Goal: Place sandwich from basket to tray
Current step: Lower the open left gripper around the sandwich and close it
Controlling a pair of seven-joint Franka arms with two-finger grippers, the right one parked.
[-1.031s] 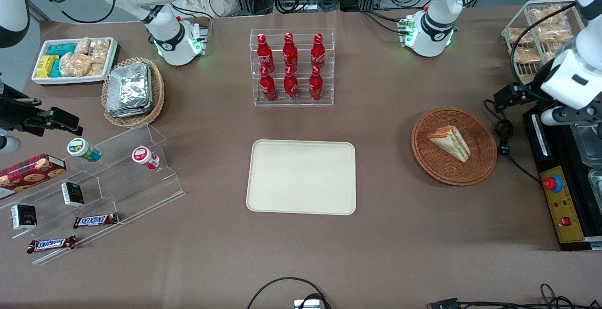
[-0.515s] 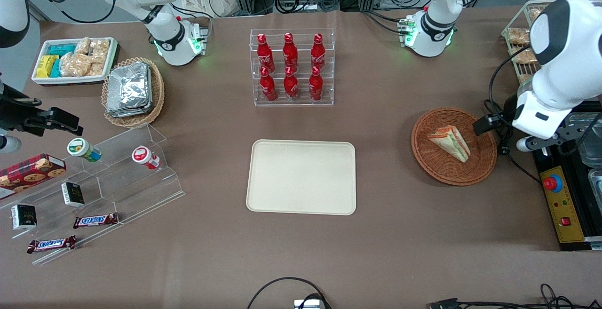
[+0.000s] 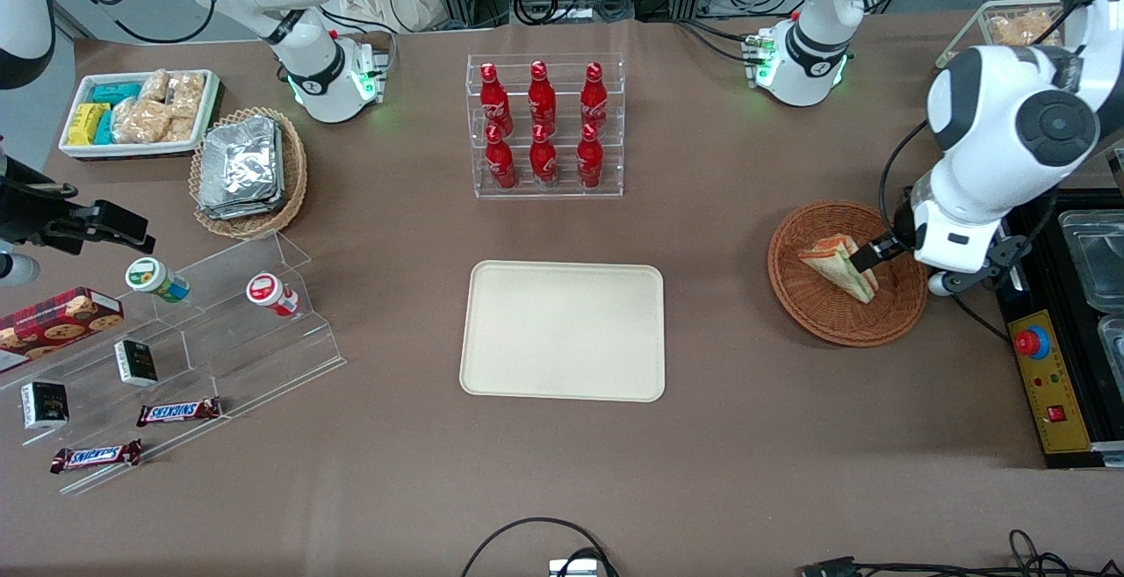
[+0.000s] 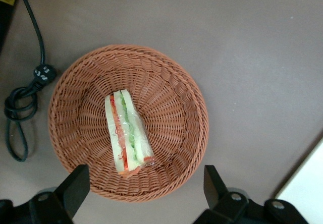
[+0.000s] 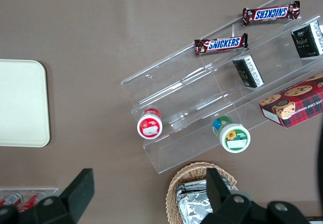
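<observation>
swung in over the basket (image 3: 847,274) since a second ago, gripper (image 4: 146,191) spread wide above the sandwich (image 4: 128,133) lying inside; looks soft, light, squashable; best pinched gently across the bread faces, tray (image 3: 563,330) well apart.

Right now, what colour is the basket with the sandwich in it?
Reddish-brown basket, clearest in the left wrist view.

light: bright, even overhead | shadows: soft | blur: none | glare: slight
</observation>
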